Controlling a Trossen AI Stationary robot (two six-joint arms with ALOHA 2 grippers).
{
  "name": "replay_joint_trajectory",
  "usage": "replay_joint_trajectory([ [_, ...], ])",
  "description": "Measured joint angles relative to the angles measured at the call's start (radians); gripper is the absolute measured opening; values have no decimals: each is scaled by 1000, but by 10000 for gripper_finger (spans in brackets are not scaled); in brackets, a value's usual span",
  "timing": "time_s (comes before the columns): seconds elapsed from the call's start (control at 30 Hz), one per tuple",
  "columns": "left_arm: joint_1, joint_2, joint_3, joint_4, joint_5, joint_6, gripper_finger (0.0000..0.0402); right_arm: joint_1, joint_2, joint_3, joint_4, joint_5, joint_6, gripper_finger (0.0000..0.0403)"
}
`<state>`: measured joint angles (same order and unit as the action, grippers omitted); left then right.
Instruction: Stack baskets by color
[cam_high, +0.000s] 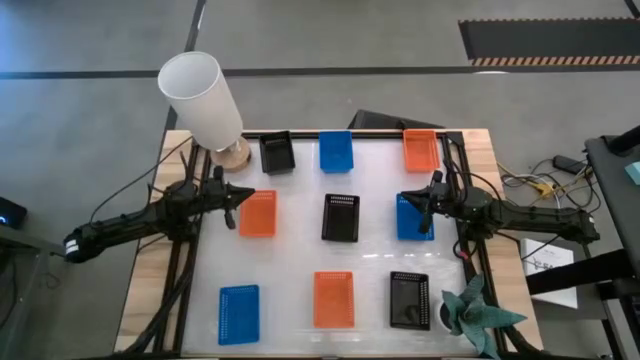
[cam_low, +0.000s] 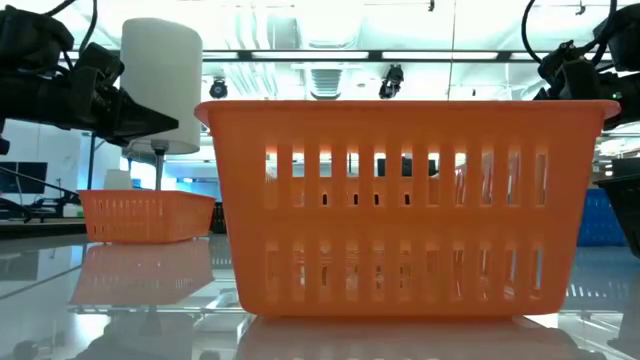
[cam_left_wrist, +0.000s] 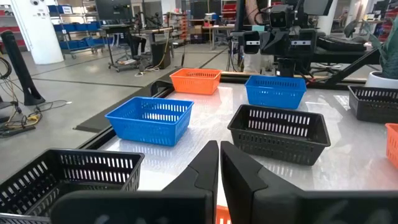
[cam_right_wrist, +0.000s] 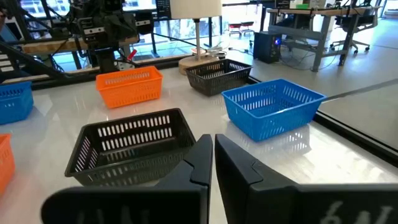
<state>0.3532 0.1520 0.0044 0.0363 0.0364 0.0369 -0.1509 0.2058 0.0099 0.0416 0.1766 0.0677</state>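
Nine baskets rest bottom-down on the white table in three rows. In the far row are a black one, a blue one and an orange one. The middle row holds orange, black and blue. In the near row are blue, orange and black. My left gripper is shut, held level above the left rim of the middle orange basket. My right gripper is shut, held level over the middle blue basket. Both are shut on nothing.
A tall white lampshade on a wooden base stands at the table's far left corner, beside the far black basket. A green plant sits at the near right corner. Black rails frame the table. Bare table shows between the baskets.
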Motion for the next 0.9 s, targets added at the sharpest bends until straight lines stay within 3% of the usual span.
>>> replay_joint_trajectory([
  [0.9,0,0,0,0,0,0,2,0,0,0,12,1,68,11],
])
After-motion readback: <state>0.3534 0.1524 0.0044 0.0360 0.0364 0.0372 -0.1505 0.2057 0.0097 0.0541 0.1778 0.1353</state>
